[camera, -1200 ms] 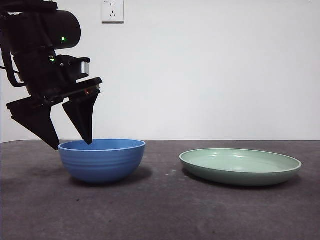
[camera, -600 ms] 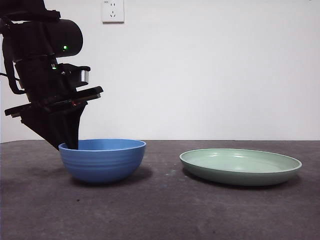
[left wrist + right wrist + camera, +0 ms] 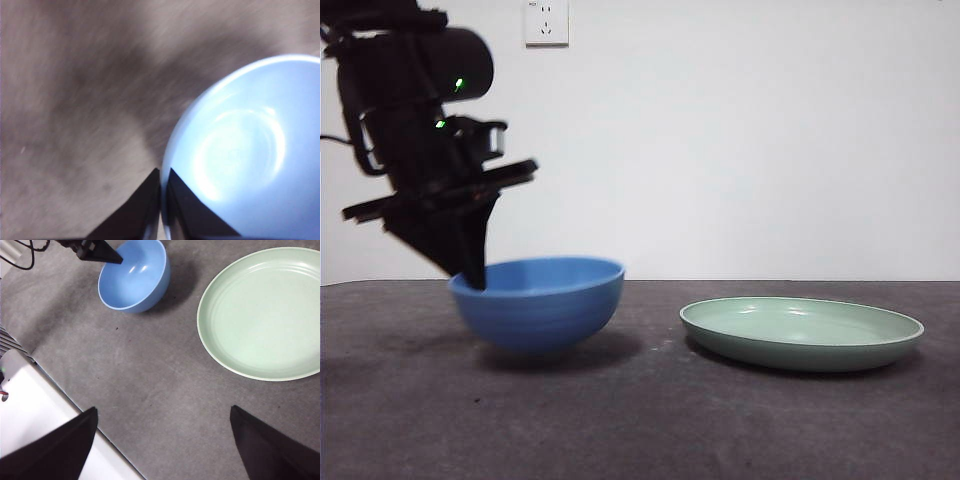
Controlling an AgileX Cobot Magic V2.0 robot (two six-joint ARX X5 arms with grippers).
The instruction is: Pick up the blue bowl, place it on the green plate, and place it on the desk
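My left gripper (image 3: 472, 272) is pinched tight on the near-side rim of the blue bowl (image 3: 540, 305), one jaw inside and one outside, as my left wrist view shows with the rim running between the two black tips. The bowl hangs tilted, its gripped side lower, its underside lifted just clear of the desk (image 3: 640, 420) above its own shadow. My right gripper (image 3: 162, 440) waits high over the desk with its jaws spread wide and nothing between them.

The desk is dark grey-brown, matte and faintly mottled, meeting a plain white wall (image 3: 770, 140) that carries a white socket (image 3: 545, 20).

The green plate (image 3: 801, 333) lies flat on the desk, well apart from the bowl, with bare surface between them. It is pale sage, shallow and wider than the bowl. The bowl is medium blue with faint ridges outside and a glossy highlight inside.
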